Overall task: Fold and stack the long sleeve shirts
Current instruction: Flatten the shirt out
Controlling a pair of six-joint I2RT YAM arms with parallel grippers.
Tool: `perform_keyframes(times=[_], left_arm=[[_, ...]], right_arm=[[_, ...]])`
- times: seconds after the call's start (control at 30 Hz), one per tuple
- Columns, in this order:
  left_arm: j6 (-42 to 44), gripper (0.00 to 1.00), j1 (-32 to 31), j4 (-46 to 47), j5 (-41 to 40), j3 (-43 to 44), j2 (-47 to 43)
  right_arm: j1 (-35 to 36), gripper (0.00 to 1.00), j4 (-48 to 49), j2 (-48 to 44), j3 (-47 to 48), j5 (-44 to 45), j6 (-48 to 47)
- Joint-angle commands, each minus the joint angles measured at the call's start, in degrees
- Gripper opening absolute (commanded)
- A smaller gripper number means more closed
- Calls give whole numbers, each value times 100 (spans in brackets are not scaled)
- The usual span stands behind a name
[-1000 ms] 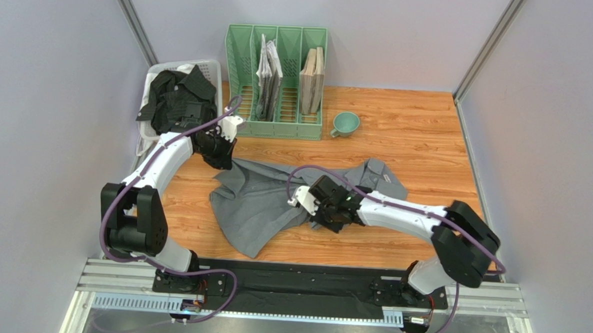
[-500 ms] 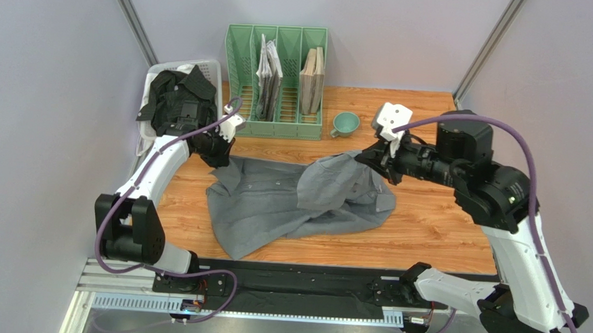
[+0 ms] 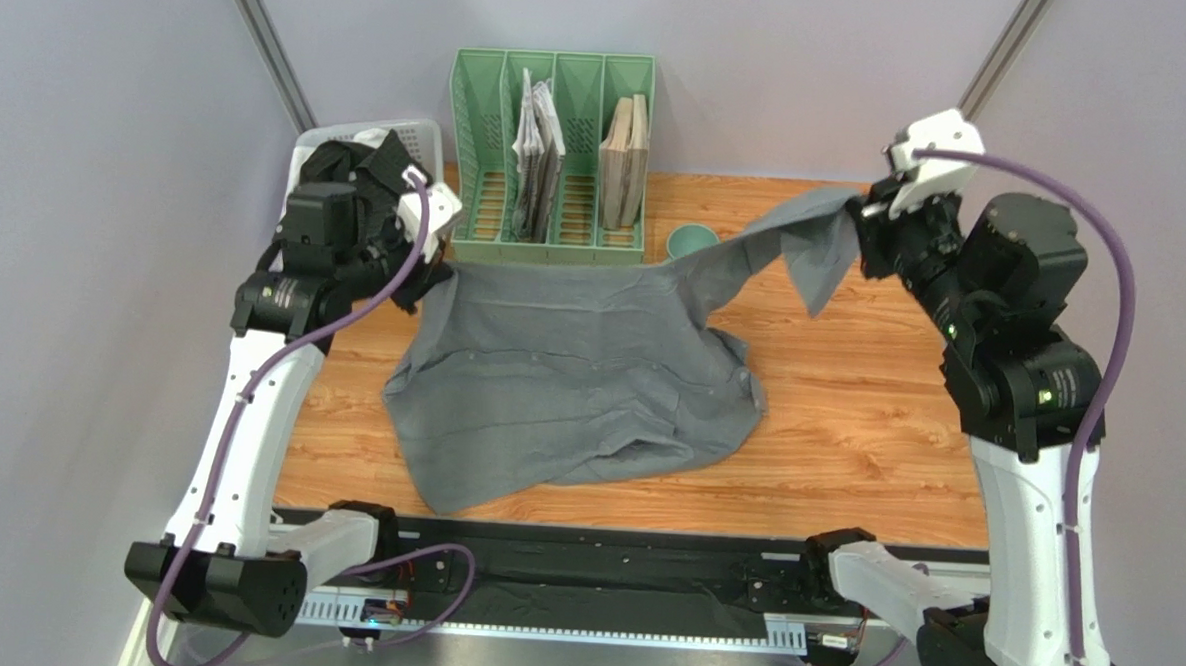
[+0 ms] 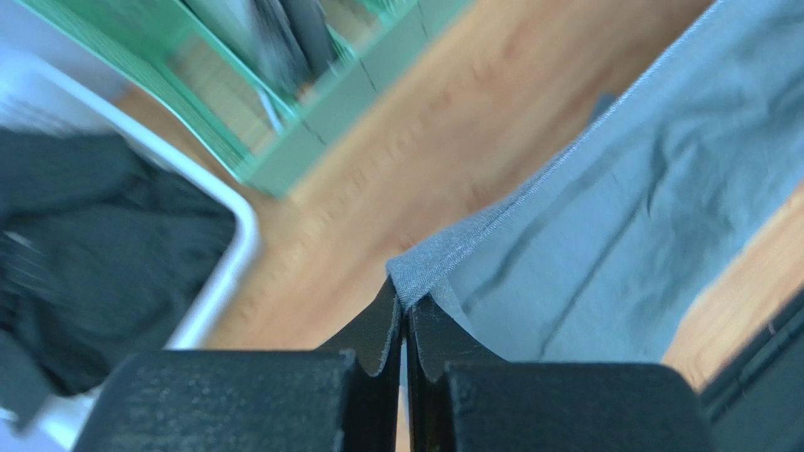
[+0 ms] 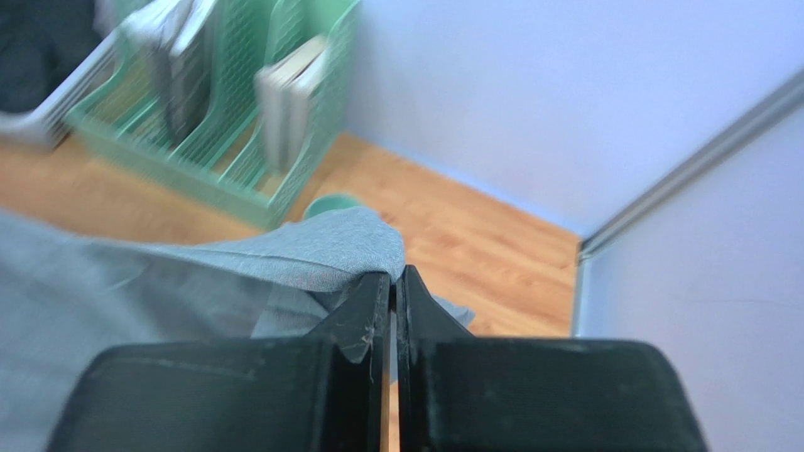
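Above the table's (image 3: 851,420) far side, the left fingers (image 4: 377,334) are closed tight on a corner of the grey shirt (image 3: 567,377), the right fingers (image 5: 363,315) on another. Stretched cloth half-hides the cup (image 3: 686,241); its hem lies near the front edge.

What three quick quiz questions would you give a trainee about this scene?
1. True or false: the left hand and right hand are both shut on the plain mid-grey cloth shirt.
2. Where is the black cloth shirt? A: white plastic basket; B: green rack; C: tabletop.
3. What small object does the raised grey cloth partly hide in the top view?
Key: 1 true; 2 A; 3 the small green cup.
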Motion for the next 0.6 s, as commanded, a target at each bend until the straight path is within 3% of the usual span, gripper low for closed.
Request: perform_keyframes(times=[0.0, 0.13, 0.17, 0.23, 0.33, 0.37, 0.4, 0.5, 0.57], left_arm=[[-559, 0, -30, 530, -58, 1699, 848], [-990, 0, -39, 223, 108, 3609, 1587], [-982, 0, -39, 136, 222, 4152, 1597], [-1052, 0, -39, 47, 477, 4386, 1343], [-956, 0, -48, 55, 1171, 3888, 501], [-816, 0, -65, 47, 1329, 3233, 229], [-676, 0, -118, -5, 1618, 2861, -305], [147, 0, -276, -539, 1970, 1410, -1255], [694, 0, -408, -1076, 2043, 586, -1522]], right_arm=[[-514, 0, 1977, 968, 919, 865, 566], [-1103, 0, 1417, 2042, 3954, 531, 1060], [-1225, 0, 1345, 2052, 4260, 505, 1060], [-1270, 0, 1344, 1677, 4326, 478, 894], [-1271, 0, 1859, 193, 3274, 127, 518], [-1271, 0, 2011, -168, 2417, 126, 385], [-1262, 0, 2038, -737, 2148, 135, 210], [-1262, 0, 1505, -1277, 1566, 284, -231], [-1262, 0, 574, -1427, 1276, 40, -503]])
